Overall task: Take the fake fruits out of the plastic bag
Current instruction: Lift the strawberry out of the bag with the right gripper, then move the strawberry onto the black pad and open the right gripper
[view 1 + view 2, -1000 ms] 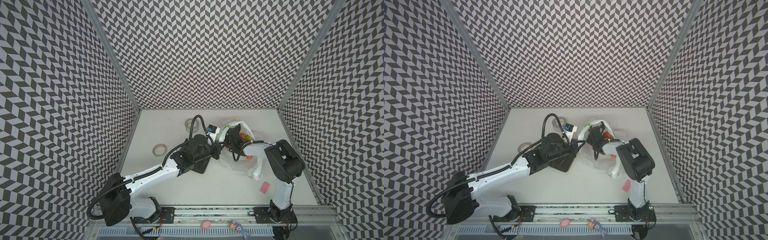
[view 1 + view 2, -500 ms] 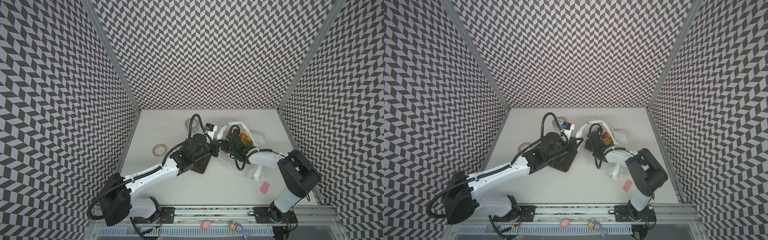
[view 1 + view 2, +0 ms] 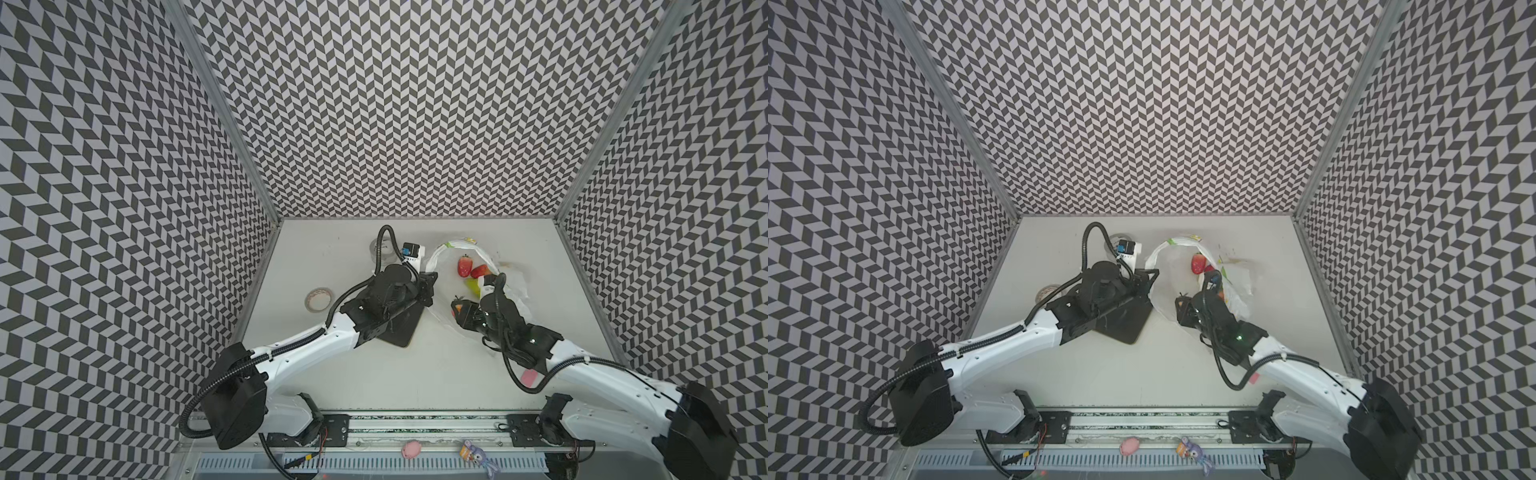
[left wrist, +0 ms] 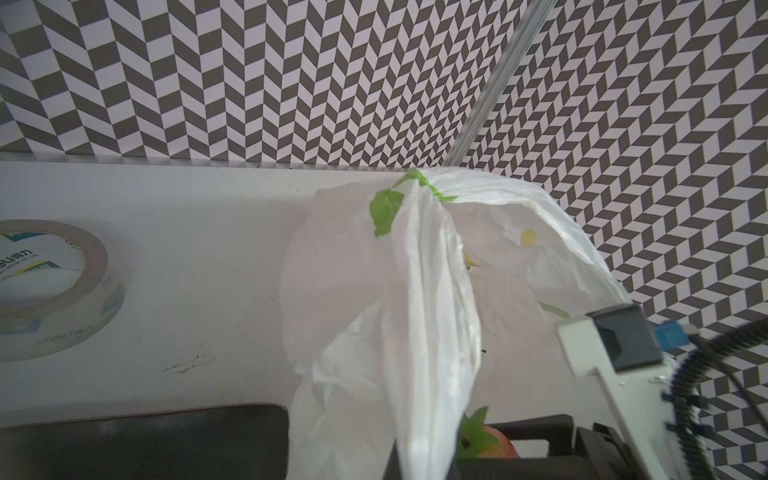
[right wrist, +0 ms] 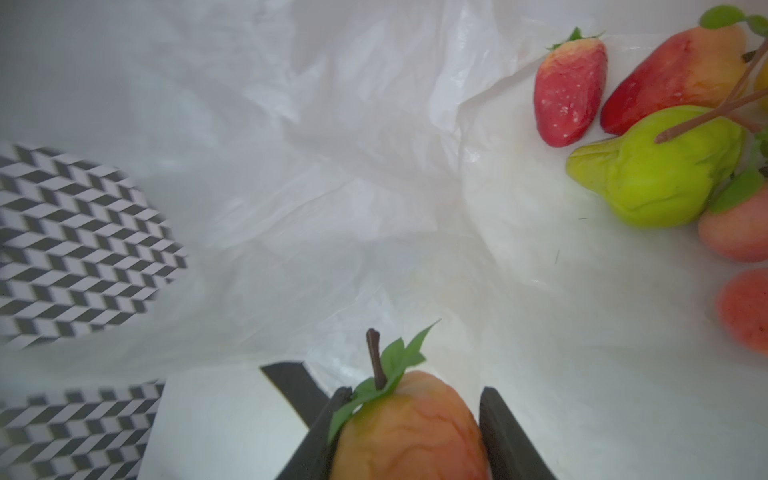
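Right wrist view puts a pinkish-orange peach (image 5: 409, 432) squarely in my grasp. My right end effector (image 5: 417, 395) is clamped across its belly, with the stem and green leaf poking out past the tips. My left end effector (image 3: 428, 286) is pinched tight on a gathered fold of the plastic bag (image 4: 419, 291), holding that side of the mouth up.

The bag lies in the right half of the tabletop (image 3: 436, 374), toward the far edge. My peach sits at the near lip of its opening, with white film under it. The other fake fruits lie deeper in, nearer the far edge and well apart from my grip. Among them are a strawberry (image 5: 569, 95) and a green pear (image 5: 660, 166), close together but not touching.

I judge these fruits light, hollow and fairly stiff, with glossy skin that could slip. The widest part of the body is the place to hold, never the stem or leaf. The bag is thin, limp and crinkly, so it may cling to the fruit and drag along.
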### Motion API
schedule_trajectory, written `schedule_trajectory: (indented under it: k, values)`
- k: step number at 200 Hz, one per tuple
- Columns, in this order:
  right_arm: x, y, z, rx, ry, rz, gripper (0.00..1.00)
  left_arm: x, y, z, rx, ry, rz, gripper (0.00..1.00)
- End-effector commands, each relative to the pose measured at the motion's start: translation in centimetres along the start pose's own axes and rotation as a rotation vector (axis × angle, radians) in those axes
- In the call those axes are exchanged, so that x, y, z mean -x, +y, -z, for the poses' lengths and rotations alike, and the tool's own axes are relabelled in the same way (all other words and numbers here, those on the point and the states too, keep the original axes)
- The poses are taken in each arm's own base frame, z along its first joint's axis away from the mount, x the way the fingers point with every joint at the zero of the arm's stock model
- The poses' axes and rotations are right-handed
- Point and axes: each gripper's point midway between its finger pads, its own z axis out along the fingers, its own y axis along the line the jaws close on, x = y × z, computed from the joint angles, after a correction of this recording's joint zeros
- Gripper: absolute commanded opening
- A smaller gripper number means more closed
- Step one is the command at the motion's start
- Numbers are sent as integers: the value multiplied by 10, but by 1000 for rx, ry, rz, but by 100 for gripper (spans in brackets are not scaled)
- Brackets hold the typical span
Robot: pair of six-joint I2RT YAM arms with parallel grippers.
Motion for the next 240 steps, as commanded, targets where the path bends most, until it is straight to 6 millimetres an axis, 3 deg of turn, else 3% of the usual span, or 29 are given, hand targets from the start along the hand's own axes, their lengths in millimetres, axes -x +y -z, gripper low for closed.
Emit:
schedule_trajectory:
  k: [1, 46, 81, 117, 165, 240]
  values:
    - [-4, 26, 24, 131, -24, 150, 31, 7, -3, -5, -19, -21, 1, 0]
    - [-43, 71, 41, 320, -58, 492, 31, 13, 2, -14, -25, -16, -23, 0]
    - [-77, 101, 16, 412, -52, 681, 30, 19, 10, -16, -17, -19, -23, 0]
    - [-84, 105, -32, 308, -27, 488, 29, 20, 11, -17, -18, -20, -2, 0]
    - [-93, 111, -75, 222, 8, 263, 28, 19, 10, -16, -18, -8, -4, 0]
    - [-107, 101, -130, 87, 34, 268, 29, 19, 13, -12, -6, -4, -14, 0]
